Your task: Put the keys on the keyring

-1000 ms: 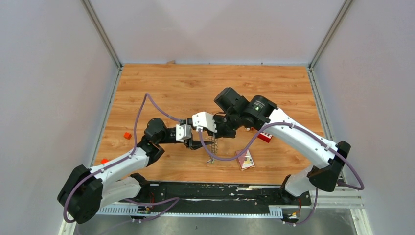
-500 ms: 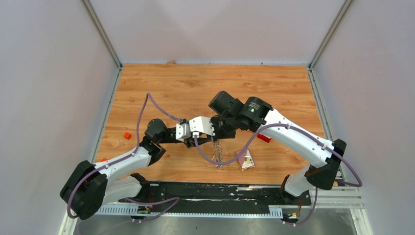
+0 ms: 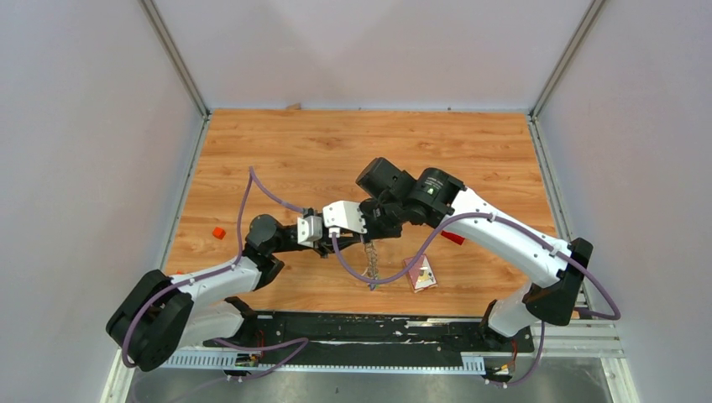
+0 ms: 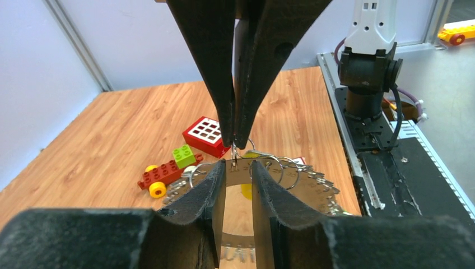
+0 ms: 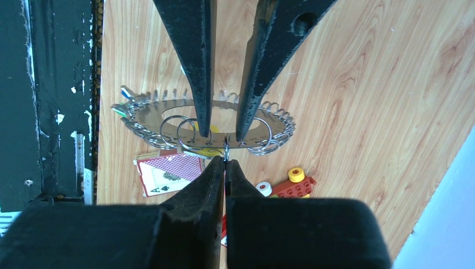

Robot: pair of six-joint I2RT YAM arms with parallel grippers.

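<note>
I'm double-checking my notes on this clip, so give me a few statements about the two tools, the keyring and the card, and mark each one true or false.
1. The right tool is shut on the keyring. True.
2. The left tool is clamped fully shut. False: its jaws stand apart.
3. A playing card lies on the table. True.
4. The keyring lies flat on the table. False: it hangs from the right tool.
</note>
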